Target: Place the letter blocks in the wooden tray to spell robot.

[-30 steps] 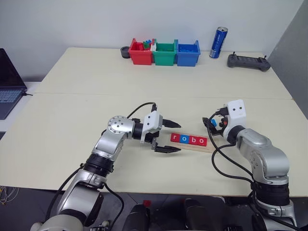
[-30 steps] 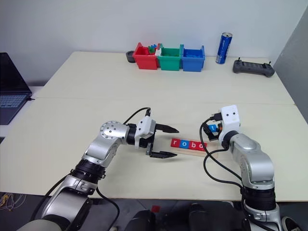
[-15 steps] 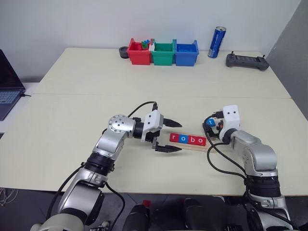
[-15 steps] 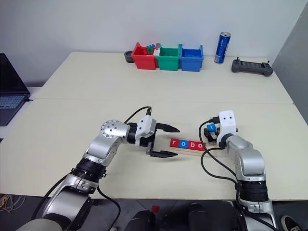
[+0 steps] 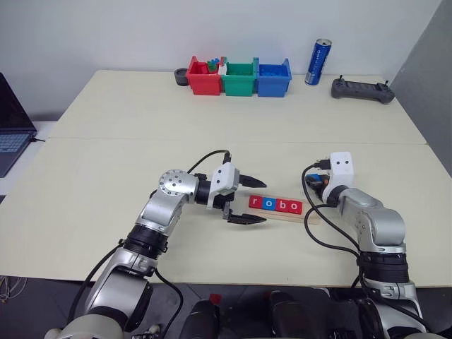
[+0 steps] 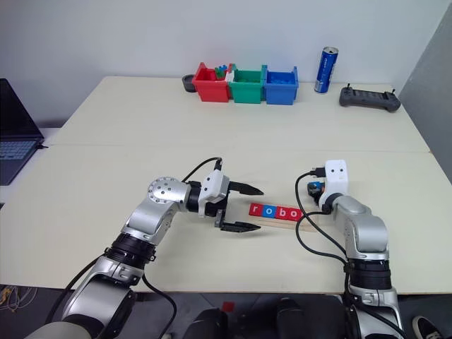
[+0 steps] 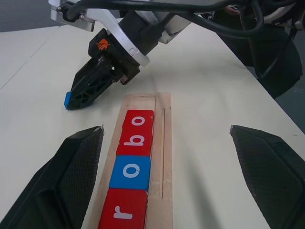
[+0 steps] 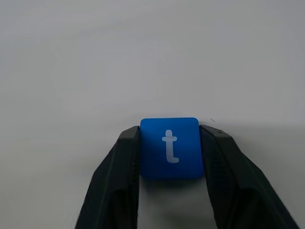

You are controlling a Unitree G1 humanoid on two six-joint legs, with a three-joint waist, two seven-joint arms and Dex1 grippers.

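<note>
The wooden tray (image 7: 166,157) lies on the table between my two grippers. In it sit several letter blocks in a row: a red r (image 7: 125,212), a blue o (image 7: 131,171), a red b (image 7: 135,141) and a red o (image 7: 138,120). The tray's right end slot is bare. A blue t block (image 8: 169,148) rests on the table just behind that end, and my right gripper (image 8: 170,132) is shut on its two sides. My left gripper (image 5: 252,202) hangs open at the tray's left end, holding nothing.
At the table's far edge stand a red bin (image 5: 205,78), a green bin (image 5: 240,78) and a blue bin (image 5: 273,78), then a blue can (image 5: 319,62) and a black controller (image 5: 362,90). A laptop (image 5: 13,127) sits far left.
My right gripper has sunk to the table and its fingers have closed on the blue t block. The left gripper has stayed still and open.
</note>
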